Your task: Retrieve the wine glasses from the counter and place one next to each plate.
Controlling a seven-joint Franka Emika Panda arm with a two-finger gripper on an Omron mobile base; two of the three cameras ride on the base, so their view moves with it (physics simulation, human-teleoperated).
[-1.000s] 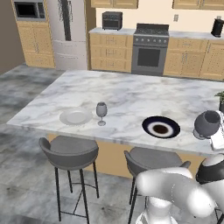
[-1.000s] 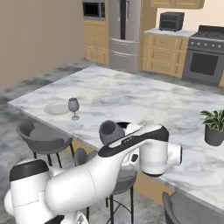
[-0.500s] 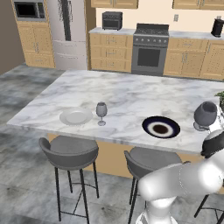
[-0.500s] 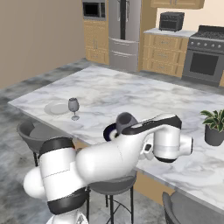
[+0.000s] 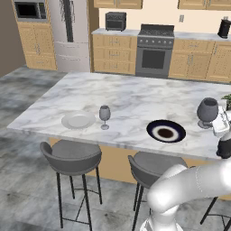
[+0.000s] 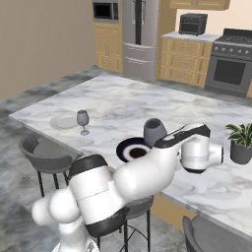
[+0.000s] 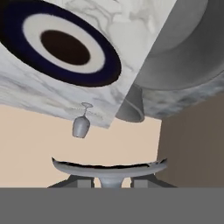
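Observation:
My gripper (image 6: pixel 160 144) is shut on the rounder wine glass (image 6: pixel 154 131), held upright above the island's near edge, just right of the navy plate (image 6: pixel 131 149). From the left, that glass (image 5: pixel 207 110) hangs right of the navy plate (image 5: pixel 166 131), with the gripper (image 5: pixel 216 125) beside its stem. The hand view shows its foot (image 7: pixel 109 168) just above my gripper (image 7: pixel 111 182) and a grey stool large at top right. The slimmer wine glass (image 5: pixel 104 115) stands next to the white plate (image 5: pixel 78 120). The counter is in view.
Three grey stools (image 5: pixel 71 155) (image 5: pixel 153 164) stand along the marble island's (image 5: pixel 135 92) near side. A potted plant (image 6: pixel 241 141) sits on the island at the right. Stove (image 5: pixel 154 51), fridge (image 5: pixel 70 29) and wooden cabinets line the back wall.
The arm has carried the held glass up and forward over the island, toward the spot right of the navy plate. The base, the plates and the slim glass have not moved.

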